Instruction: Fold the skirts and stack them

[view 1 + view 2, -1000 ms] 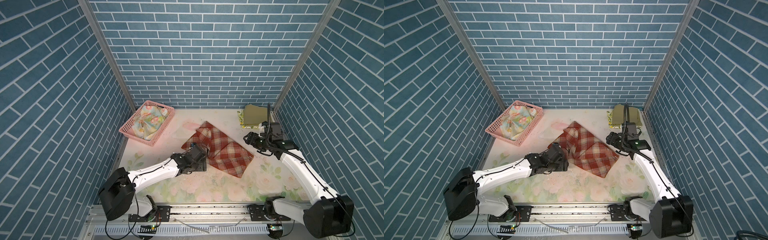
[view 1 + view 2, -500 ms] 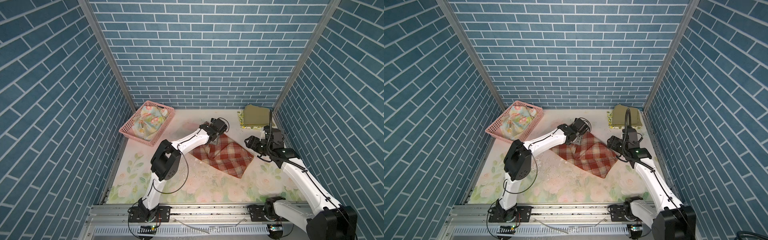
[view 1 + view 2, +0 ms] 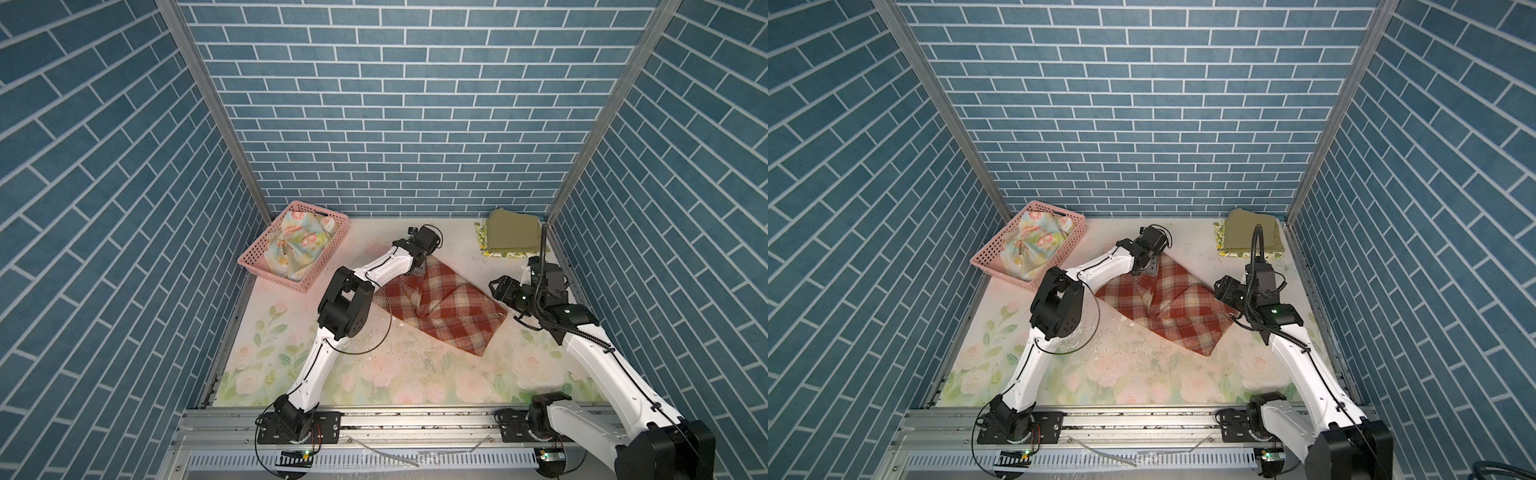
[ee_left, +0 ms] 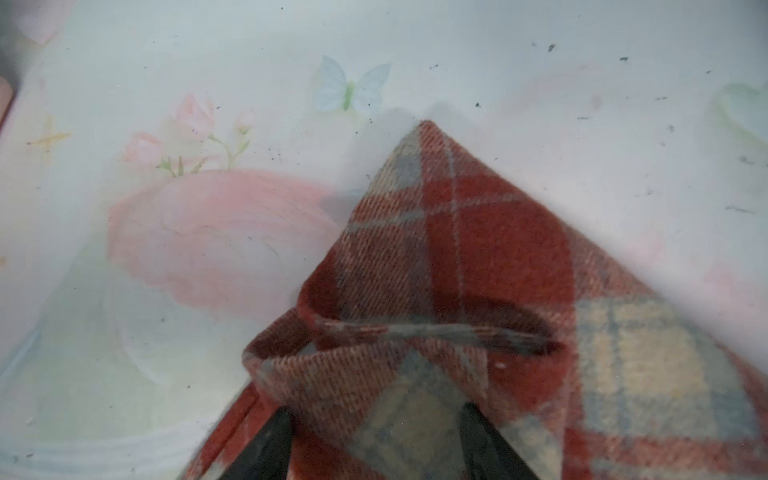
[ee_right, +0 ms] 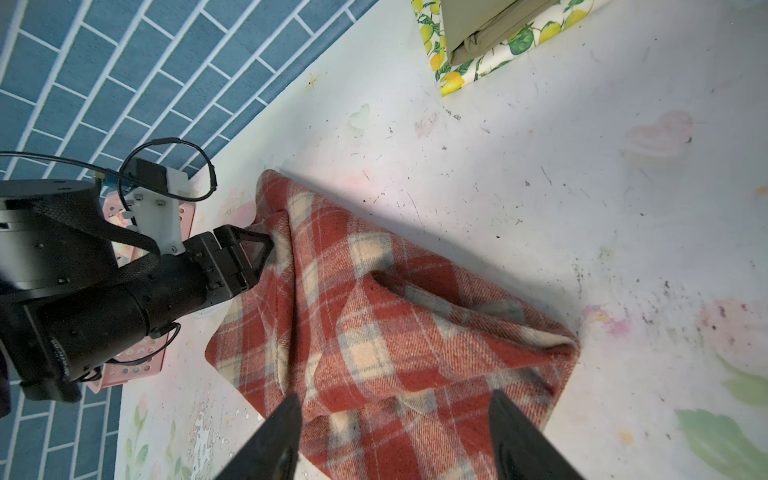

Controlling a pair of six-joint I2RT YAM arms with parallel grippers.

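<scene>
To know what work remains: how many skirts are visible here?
4. The plaid skirt lies mid-table; the floral skirt sits in the pink basket; the olive skirt lies on the lemon-print skirt in the far right corner. Others may be hidden.

Three walls close the space in, all covered in a blue brick pattern with white joints: the back wall, the left wall and the right wall. A bare metal post runs up each back corner. The table cover is pale, printed with faded pink roses, green leaves and a small blue butterfly, and dark flecks dot it. A grey metal rail edges the near side. The light is soft and even.
</scene>
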